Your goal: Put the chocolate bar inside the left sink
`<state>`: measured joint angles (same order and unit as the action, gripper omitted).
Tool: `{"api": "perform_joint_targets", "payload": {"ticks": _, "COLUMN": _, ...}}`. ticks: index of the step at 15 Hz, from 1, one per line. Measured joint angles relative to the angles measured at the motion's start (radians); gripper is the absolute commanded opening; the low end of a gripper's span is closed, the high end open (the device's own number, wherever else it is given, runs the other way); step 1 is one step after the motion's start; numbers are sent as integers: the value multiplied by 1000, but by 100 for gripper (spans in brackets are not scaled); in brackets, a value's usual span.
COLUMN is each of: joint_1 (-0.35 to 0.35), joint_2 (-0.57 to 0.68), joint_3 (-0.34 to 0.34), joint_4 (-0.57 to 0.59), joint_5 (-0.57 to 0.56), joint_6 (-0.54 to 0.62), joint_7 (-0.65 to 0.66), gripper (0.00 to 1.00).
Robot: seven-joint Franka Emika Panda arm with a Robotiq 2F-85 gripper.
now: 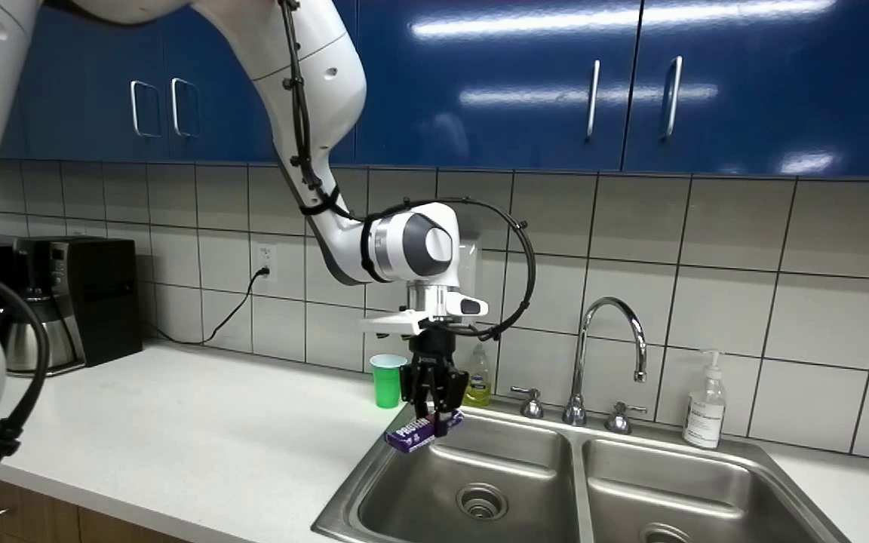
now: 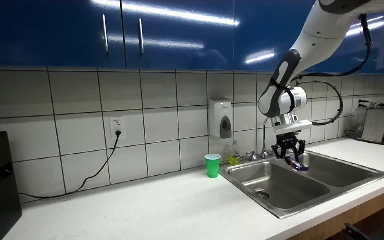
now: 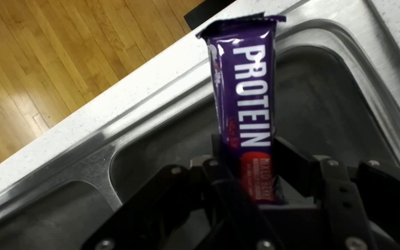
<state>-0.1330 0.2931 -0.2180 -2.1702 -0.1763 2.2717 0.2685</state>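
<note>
The chocolate bar is a small purple "PROTEIN" bar; it shows in both exterior views [image 1: 406, 437] [image 2: 298, 166] and in the wrist view [image 3: 252, 86]. My gripper [image 1: 432, 422] is shut on one end of it, with a finger on each long side; it also shows in an exterior view [image 2: 288, 156] and in the wrist view [image 3: 247, 146]. The bar's far end sticks out past the fingers. The left sink [image 1: 434, 498] [image 2: 288, 188] is the basin with a round drain. In the wrist view, bar and gripper are above this basin [image 3: 314, 100].
The right basin [image 1: 668, 475] lies past the divider. A faucet [image 1: 579, 369] rises behind the sink. A green cup [image 1: 387, 383] and a yellow soap bottle [image 1: 477, 385] stand near the sink's back left corner. A pump bottle [image 1: 704, 413] stands at the back right.
</note>
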Motion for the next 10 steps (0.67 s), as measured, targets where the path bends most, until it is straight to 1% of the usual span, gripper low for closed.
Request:
{"api": "perform_joint_targets", "payload": {"ticks": 4, "joint_1": -19, "joint_2": 100, "joint_3": -7, "joint_4": 93, "joint_5": 10, "joint_6": 3, "joint_7": 0, "gripper": 15}}
{"api": "perform_joint_targets", "payload": {"ticks": 10, "joint_1": -26, "joint_2": 267, "joint_3": -7, "joint_4": 249, "joint_5": 71, "joint_6": 4, "joint_7": 0, "gripper": 15}}
